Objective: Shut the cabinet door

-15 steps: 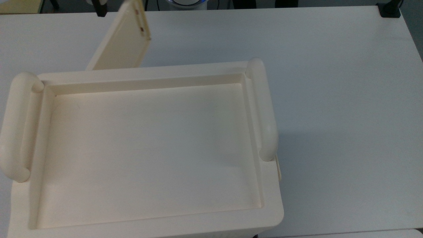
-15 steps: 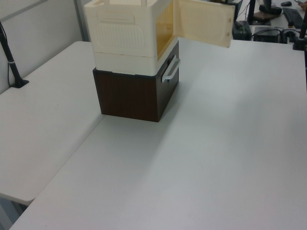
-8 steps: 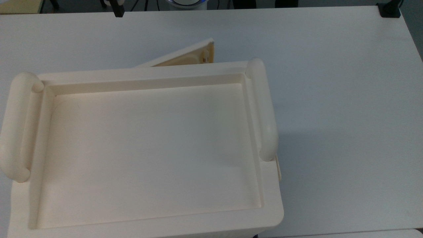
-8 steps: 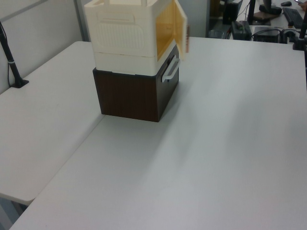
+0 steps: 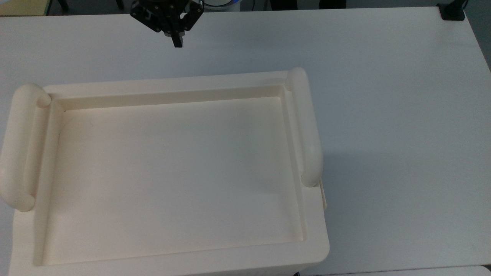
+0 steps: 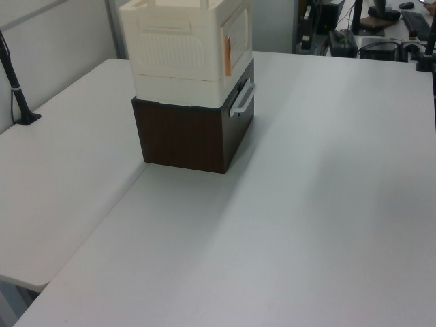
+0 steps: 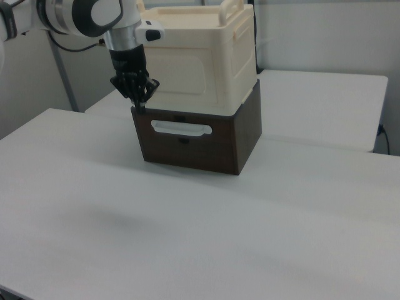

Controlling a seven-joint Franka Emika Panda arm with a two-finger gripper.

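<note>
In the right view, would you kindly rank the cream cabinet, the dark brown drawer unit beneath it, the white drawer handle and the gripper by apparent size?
1. cream cabinet
2. dark brown drawer unit
3. gripper, possibly nearer the camera
4. white drawer handle

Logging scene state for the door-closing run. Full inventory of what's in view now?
cabinet: 1, cream, stacked on the brown drawer unit.
cabinet door: 1, cream, shut flush on the cabinet's front.
tubular handles: 2, cream, either end of the cabinet's tray top.
drawer unit: 1, dark brown with a pale handle, on the table.
table: white, under everything.
gripper: 1, black, in front of the cabinet's lower corner, at the right view's left.
</note>
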